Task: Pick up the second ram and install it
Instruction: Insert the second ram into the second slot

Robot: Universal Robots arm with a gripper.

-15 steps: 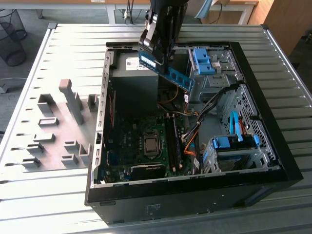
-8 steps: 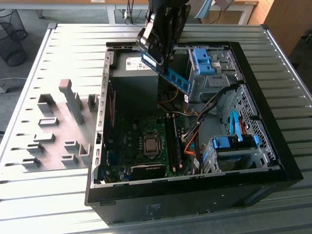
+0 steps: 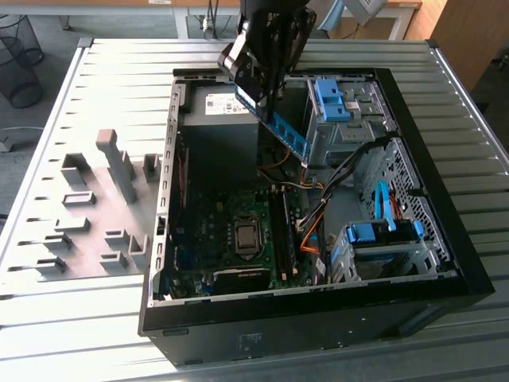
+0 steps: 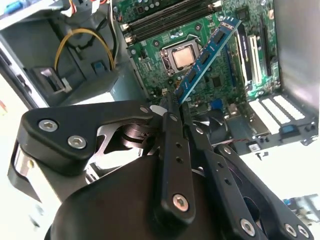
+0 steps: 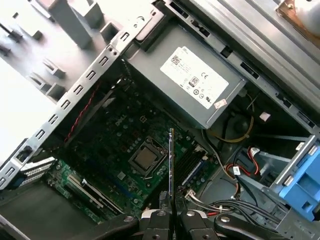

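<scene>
In the second wrist view, the tool is clamped near the middle of the second ram, a blue-green stick held tilted in the air above the motherboard inside the open computer case, which lies on the slatted bench.

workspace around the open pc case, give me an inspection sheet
surface: slatted metal table carrying an open computer case.
job's things: second ram held tilted in the air above the motherboard, not seated.
clutter: grey holder blocks on the table at the exterior view's left.
grippers: tool shut near the middle of the stick.
cables: yellow wires near the power supply; orange and black cables beside the blue drive latches.
surroundings: wire bin on the floor.
</scene>
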